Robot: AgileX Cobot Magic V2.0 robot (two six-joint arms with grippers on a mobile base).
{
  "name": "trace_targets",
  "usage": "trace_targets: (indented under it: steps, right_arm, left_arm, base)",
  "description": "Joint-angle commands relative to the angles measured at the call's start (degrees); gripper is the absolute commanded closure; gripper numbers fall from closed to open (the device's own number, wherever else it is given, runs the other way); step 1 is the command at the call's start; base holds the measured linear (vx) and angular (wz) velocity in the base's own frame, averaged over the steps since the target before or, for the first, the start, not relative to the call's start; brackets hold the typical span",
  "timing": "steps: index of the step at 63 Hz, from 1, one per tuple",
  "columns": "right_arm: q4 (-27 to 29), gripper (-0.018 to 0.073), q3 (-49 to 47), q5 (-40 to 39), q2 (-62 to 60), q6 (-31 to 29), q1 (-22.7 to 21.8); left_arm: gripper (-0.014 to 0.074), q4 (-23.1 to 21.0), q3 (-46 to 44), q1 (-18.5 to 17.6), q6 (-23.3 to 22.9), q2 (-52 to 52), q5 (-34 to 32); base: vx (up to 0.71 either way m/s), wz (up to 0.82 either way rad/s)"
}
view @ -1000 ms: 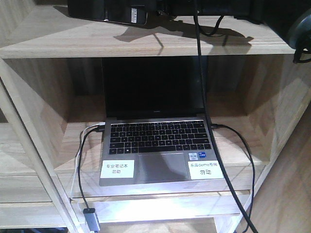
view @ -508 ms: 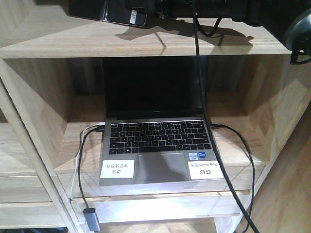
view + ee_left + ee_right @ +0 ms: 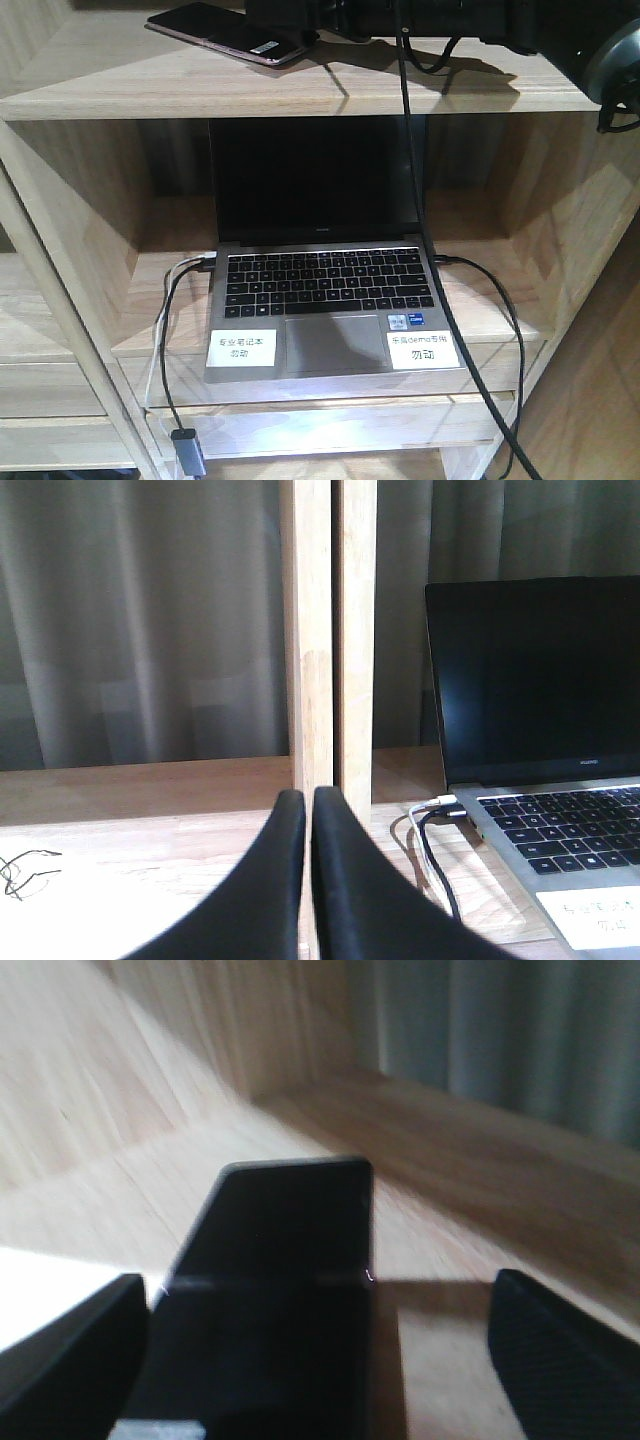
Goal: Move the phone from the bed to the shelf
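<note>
Phone lay flat on the top board of the shelf, its glossy black face up, a small white sticker near the end closest to the right arm and a pinkish edge along its front side. In the right wrist view the phone sat on the pale wood between the two dark fingers of the right claw, which stood spread wide, one finger at the left border and the other at the right, neither one pressing the slab. The view was blurred, so whether a finger brushed the phone's edge could not be told. The left claw was pressed shut with nothing between its fingers, hanging in front of an upright post of the shelf. One compartment below the phone, a grey laptop stood open with a black screen, white labels on its palm rest and cables plugged into both sides.
</note>
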Motion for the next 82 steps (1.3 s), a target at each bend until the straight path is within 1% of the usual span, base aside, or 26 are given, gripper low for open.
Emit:
trace_targets:
  steps: [1, 12, 15, 20, 23, 25, 29, 30, 33, 34, 38, 44, 52, 57, 64, 71, 82]
  right_arm:
    - [0.88, -0.0092, -1.91, -1.8, -5.01, 0.52, -0.06]
    - [0.02, -0.0029, -1.91, -0.8, -7.56, 1.04, -0.19]
    - [-0.2, 0.0008, -1.91, 0.12, -8.36, 1.54, -0.19]
    - [-0.45, 0.0099, -1.91, 1.54, -9.47, 2.71, -0.19]
    - [-0.45, 0.017, -1.91, 2.34, -10.12, 3.3, -0.19]
    - [-0.45, 0.0258, -1.86, 2.89, -10.6, 3.85, -0.19]
    - [-0.5, 0.0395, -1.86, 4.02, -11.28, 4.46, -0.19]
    - [-0.5, 0.0452, -1.86, 4.49, -11.41, 4.53, -0.19]
    - [-0.5, 0.0565, -1.86, 5.37, -11.86, 4.69, -0.19]
    - [-0.5, 0.0576, -1.86, 5.7, -12.01, 5.09, -0.19]
    - [-1.49, 0.0571, -1.73, 5.91, -12.44, 6.8, -0.19]
    - [-4.45, 0.0564, -0.69, 5.78, -13.72, 9.33, -0.19]
    - [-5.72, 0.0564, 5.14, 3.73, -17.2, 10.37, -0.19]
    - [-6.42, 0.0564, 11.25, 0.25, -20.94, 10.37, -0.19]
    - [-6.43, 0.0564, 21.35, -6.88, -27.24, 10.25, -0.19]
    - [-6.37, 0.0564, 31.77, -15.55, -34.38, 8.56, -0.19]
    - [-6.36, 0.0564, 46.84, -25.27, -45.43, 7.22, -0.19]
  left_arm:
    - [0.0595, -0.6, -1.45, -0.28, -0.5, -0.39, -3.95]
    - [0.0595, -0.6, -1.45, -0.28, -0.5, -0.39, -3.95]
    - [0.0595, -0.6, -1.45, -0.28, -0.5, -0.39, -3.95]
    - [0.0595, -0.6, -1.45, -0.28, -0.5, -0.39, -3.95]
    - [0.0595, -0.6, -1.45, -0.28, -0.5, -0.39, -3.95]
    - [0.0595, -0.6, -1.45, -0.28, -0.5, -0.39, -3.95]
    - [0.0595, -0.6, -1.45, -0.28, -0.5, -0.39, -3.95]
    - [0.0595, -0.6, -1.45, -0.28, -0.5, -0.39, -3.95]
    - [0.0595, -0.6, -1.45, -0.28, -0.5, -0.39, -3.95]
    - [0.0595, -0.6, -1.45, -0.28, -0.5, -0.39, -3.95]
    - [0.0595, -0.6, -1.45, -0.28, -0.5, -0.39, -3.95]
    - [0.0595, -0.6, -1.45, -0.28, -0.5, -0.39, -3.95]
    - [0.0595, -0.6, -1.45, -0.28, -0.5, -0.39, -3.95]
    - [0.0595, -0.6, -1.45, -0.28, -0.5, -0.39, -3.95]
    - [0.0595, -0.6, -1.45, -0.28, -0.5, -0.39, -3.95]
    - [0.0595, -0.6, -1.45, -0.28, -0.5, -0.39, -3.95]
    - [0.0595, -0.6, -1.45, -0.28, -0.5, -0.39, -3.95]
  base:
    - [0.0, 0.0]
    - [0.0, 0.0]
    - [0.0, 0.0]
    - [0.0, 0.0]
    - [0.0, 0.0]
    - [0.0, 0.0]
    - [0.0, 0.0]
    - [0.0, 0.0]
    - [0.0, 0.0]
    - [0.0, 0.0]
    - [0.0, 0.0]
    - [0.0, 0.0]
    - [0.0, 0.0]
    - [0.0, 0.0]
    - [0.0, 0.0]
    - [0.0, 0.0]
    - [0.0, 0.0]
